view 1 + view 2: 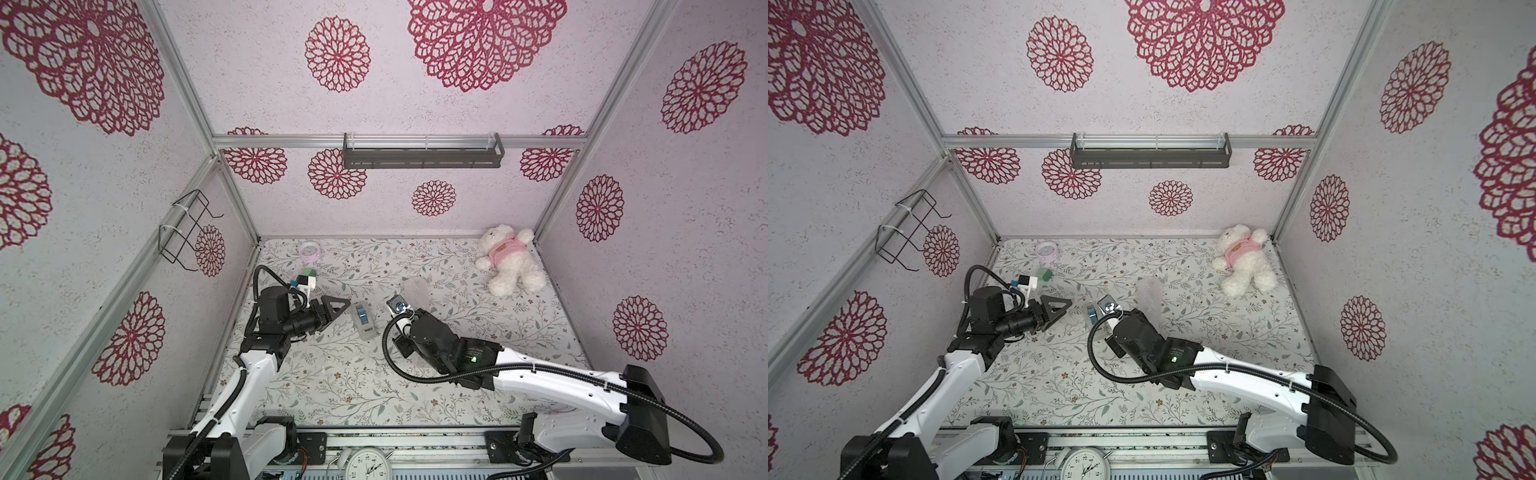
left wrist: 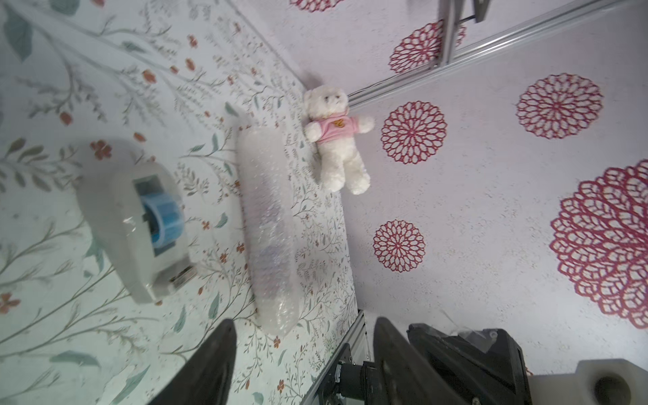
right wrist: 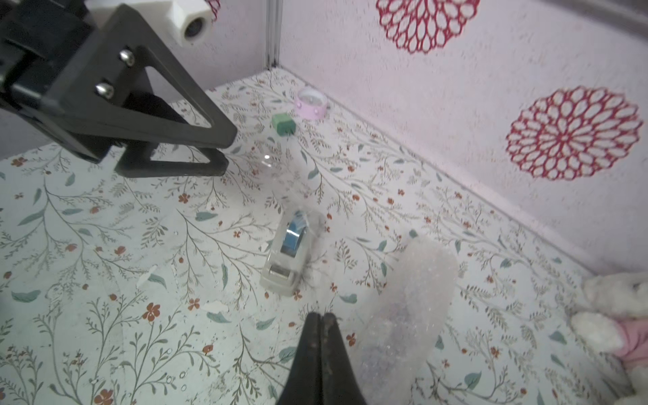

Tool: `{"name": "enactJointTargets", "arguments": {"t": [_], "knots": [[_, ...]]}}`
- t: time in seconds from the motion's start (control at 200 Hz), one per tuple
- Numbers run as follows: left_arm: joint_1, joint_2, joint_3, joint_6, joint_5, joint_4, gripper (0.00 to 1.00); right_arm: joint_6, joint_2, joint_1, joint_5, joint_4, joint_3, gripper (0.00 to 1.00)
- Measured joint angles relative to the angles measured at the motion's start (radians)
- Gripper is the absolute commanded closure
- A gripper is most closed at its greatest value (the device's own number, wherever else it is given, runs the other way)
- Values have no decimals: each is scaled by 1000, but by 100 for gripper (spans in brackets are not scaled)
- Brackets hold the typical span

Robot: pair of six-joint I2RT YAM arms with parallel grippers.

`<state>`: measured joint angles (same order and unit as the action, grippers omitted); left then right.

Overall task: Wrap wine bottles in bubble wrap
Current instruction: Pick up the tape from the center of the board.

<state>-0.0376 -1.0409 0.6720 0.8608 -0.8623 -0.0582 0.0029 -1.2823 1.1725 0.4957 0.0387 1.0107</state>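
The bubble wrap (image 1: 415,291) lies on the flowered table as a whitish rolled tube, seen in both top views (image 1: 1150,296). A faint purple shade shows through the bubble wrap (image 2: 268,228) in both wrist views; nothing else of the wine bottle is visible. My left gripper (image 2: 305,326) is open and empty, hovering left of the tape dispenser (image 1: 362,320) and clear of the tube. Beside the tube's near end (image 3: 410,308), my right gripper (image 3: 321,315) is shut with a strip of clear tape between its fingers. In the top views the right wrist hides those fingers.
A white teddy bear (image 1: 509,259) in a pink shirt lies at the back right corner. A small pink round pot (image 1: 309,251) and a green block (image 1: 309,274) sit at the back left. The white-grey tape dispenser (image 2: 140,224) lies between the two grippers.
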Motion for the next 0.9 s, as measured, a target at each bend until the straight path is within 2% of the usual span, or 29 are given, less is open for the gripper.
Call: {"name": "enactJointTargets", "arguments": {"t": [0.145,0.32,0.465,0.716,0.896], "knots": [[-62,55,122,-8,14,-40,31,-118,-3,0,3,-5,21,100],[-169,64,230,-23,64,-116,31,-191,-11,0,5,8,21,100],[-212,52,240,-23,101,-174,31,-212,-12,0,3,8,21,100],[-238,-14,240,13,117,-210,45,-214,-12,0,0,-1,12,100],[-251,-21,240,42,115,-209,48,-214,-12,1,-3,-3,10,100]]}}
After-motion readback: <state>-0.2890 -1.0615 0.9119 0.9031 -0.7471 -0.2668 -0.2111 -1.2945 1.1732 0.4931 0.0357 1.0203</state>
